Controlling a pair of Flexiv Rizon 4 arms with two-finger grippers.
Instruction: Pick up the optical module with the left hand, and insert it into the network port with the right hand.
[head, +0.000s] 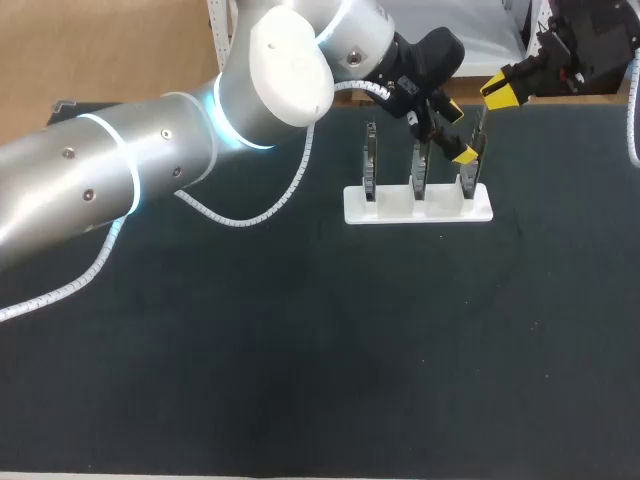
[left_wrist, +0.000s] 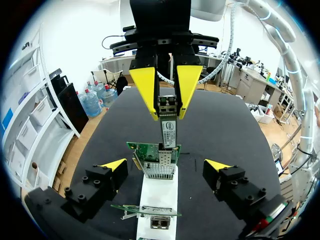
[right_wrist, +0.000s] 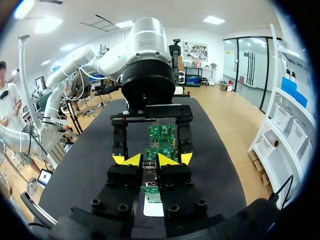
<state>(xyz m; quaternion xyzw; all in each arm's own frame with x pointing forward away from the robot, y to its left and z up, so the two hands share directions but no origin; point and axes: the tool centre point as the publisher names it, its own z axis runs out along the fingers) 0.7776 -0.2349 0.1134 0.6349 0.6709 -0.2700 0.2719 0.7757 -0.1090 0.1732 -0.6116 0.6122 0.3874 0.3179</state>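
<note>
One optical module (left_wrist: 169, 132) in right gripper (left_wrist: 168, 115)

Bright overhead light; glare on the left arm (head: 290, 65) at upper middle; the dark worktop (head: 300, 380) holds faint shadows.

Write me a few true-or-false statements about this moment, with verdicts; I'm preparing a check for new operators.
1. The right tool is shut on the optical module. True.
2. The left tool grips the module. False: its fingers stand wide open, one on each side of the card row, clear of the module.
3. Three circuit cards stand upright in a white stand. True.
4. The module lies loose beside the stand. False: the right tool holds it, with its end at a card's network port.
</note>
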